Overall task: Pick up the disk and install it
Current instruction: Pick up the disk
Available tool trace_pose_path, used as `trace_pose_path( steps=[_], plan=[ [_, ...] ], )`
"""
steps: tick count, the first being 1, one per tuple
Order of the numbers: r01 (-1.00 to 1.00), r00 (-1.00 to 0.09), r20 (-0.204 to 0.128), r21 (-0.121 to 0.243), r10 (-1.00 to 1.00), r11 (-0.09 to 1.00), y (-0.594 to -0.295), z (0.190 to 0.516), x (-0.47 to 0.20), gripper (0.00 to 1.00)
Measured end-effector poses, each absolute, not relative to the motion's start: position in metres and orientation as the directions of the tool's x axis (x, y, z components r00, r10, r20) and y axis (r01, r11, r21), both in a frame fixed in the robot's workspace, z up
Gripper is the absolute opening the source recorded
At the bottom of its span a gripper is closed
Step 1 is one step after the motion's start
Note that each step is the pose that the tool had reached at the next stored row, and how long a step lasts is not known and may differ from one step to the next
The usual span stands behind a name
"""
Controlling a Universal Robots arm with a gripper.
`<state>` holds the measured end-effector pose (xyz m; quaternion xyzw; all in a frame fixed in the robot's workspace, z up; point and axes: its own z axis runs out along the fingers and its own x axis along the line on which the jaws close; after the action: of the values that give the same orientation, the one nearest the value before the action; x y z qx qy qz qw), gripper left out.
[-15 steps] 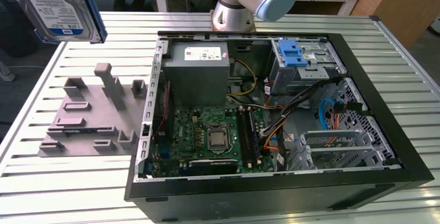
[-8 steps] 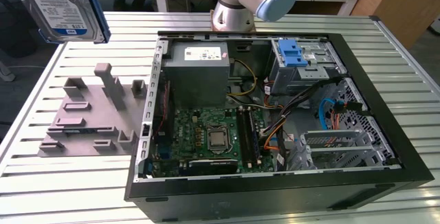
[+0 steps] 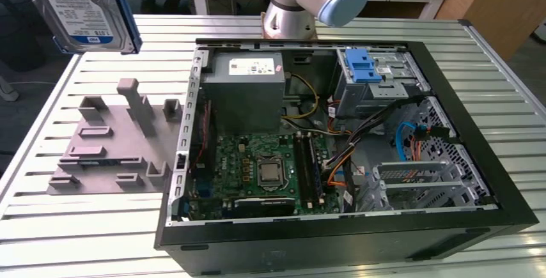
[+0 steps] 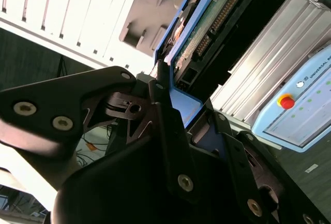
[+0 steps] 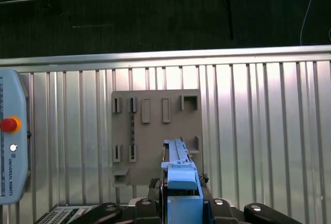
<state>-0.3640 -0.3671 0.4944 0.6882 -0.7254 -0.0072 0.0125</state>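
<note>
Upper left of the exterior view, the silver rectangular hard drive [image 3: 77, 6] shows smooth metal, a glossy paper label and a blue plastic frame. The slatted silver bench [image 3: 85, 239] is ribbed satin metal. The grey slotted fixture plate [image 3: 102, 156] looks like matt plastic.

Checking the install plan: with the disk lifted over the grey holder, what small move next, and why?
Probably carry the disk toward the exterior view's right, toward the drive cage in the computer case: the end effector grips it clear of the grey holder, and it hangs outside the case.
</note>
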Motion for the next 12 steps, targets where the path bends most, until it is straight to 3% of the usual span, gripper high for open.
trace_pose_path(
  steps=[12],
  plan=[
    [-0.998, -0.052, 0.008, 0.028, -0.999, 0.053, -0.3701, 0.4944, -0.356, 0.37]
  ],
)
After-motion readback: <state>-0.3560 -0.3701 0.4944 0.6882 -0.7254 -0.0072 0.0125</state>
